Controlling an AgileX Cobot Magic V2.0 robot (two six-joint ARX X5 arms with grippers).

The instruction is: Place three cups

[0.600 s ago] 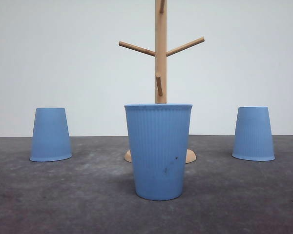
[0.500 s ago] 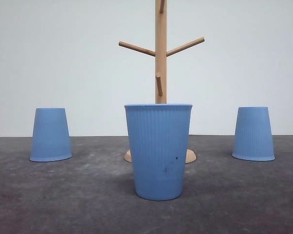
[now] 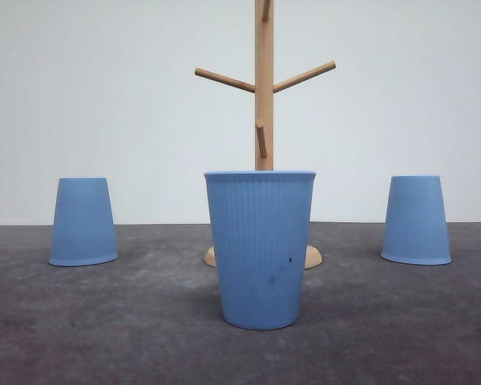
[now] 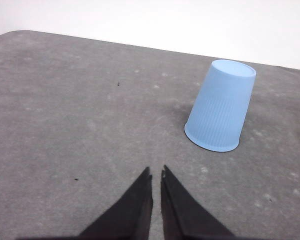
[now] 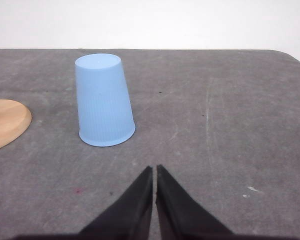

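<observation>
Three light-blue ribbed cups stand on the dark grey table. The middle cup (image 3: 260, 247) is upright, nearest the camera. The left cup (image 3: 82, 221) and the right cup (image 3: 416, 220) are upside down, further back. In the left wrist view my left gripper (image 4: 156, 174) is shut and empty, a short way from the upside-down left cup (image 4: 220, 106). In the right wrist view my right gripper (image 5: 154, 170) is shut and empty, close to the upside-down right cup (image 5: 103, 99).
A wooden mug tree (image 3: 264, 88) with angled pegs stands behind the middle cup; its round base (image 5: 6, 121) lies near the right cup. A white wall rises behind the table. Bare table surface (image 3: 144, 321) lies between the cups.
</observation>
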